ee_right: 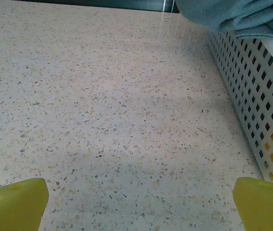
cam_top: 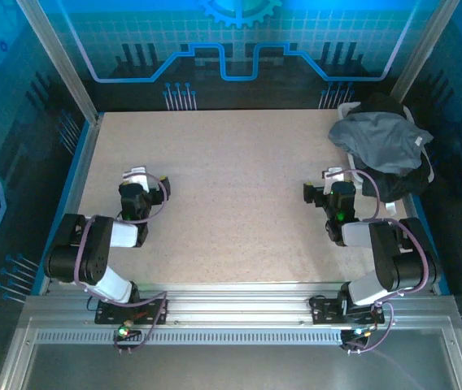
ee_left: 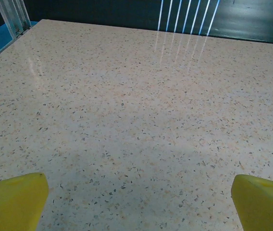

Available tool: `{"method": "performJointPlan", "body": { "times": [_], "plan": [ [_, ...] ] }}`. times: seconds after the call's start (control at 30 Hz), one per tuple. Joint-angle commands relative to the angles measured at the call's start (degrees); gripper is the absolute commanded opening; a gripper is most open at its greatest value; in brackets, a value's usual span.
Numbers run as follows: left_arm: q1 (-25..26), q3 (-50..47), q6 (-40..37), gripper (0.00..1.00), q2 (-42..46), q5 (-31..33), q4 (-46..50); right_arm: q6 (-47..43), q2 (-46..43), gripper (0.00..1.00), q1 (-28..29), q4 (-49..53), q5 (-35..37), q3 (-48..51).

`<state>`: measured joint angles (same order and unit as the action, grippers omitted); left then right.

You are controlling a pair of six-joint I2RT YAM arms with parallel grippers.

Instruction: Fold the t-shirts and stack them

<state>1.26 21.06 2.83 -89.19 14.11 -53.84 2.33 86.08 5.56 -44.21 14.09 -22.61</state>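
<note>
Upper right in the top view, the blue-grey t-shirt point(cam_top: 381, 140) buries most of the white basket point(cam_top: 346, 111) and the black t-shirts point(cam_top: 398, 185); how many black ones lie there, I can't tell.

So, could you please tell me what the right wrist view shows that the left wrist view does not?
Right wrist: a white perforated basket at the right, with a blue-grey shirt hanging over its rim. Left wrist: a metal frame post at the far left corner and white vertical lines at the back. Both: the speckled table and an open gripper holding nothing, yellow fingers wide apart, namely the left gripper and the right gripper.
</note>
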Motion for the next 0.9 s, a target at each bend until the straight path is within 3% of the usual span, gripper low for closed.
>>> {"method": "performJointPlan", "body": {
  "times": [0.0, 0.67, 0.7, 0.77, 0.8, 0.87],
  "plan": [
    [0.3, -0.2, -0.7, 0.99, 0.5, 0.6, -0.6, 0.5, -0.2, 1.00, -0.9, -1.4, 0.2, -0.7],
    [0.4, -0.9, -0.9, 0.99, 0.8, 0.9, -1.9, -0.1, -1.2, 1.00, -0.2, -1.2, 1.1, -0.7],
    [1.2, -1.8, -1.5, 0.99, 2.4, 2.9, -2.3, -1.5, -3.2, 1.00, 0.7, 1.4, 1.6, -1.4],
    [5.4, -1.7, -5.1, 0.99, 6.3, 8.6, 0.2, -4.5, -9.1, 1.00, 5.8, 10.7, 10.6, -5.1],
    [9.1, -0.3, -8.2, 0.99, 9.6, 14.6, 4.1, -4.9, -12.7, 1.00, 8.7, 13.7, 14.8, -7.1],
    [13.3, 4.2, -8.9, 0.99, 16.2, 18.4, 12.5, -1.4, -18.7, 1.00, 12.6, 16.8, 17.9, -12.0]
  ]
}}
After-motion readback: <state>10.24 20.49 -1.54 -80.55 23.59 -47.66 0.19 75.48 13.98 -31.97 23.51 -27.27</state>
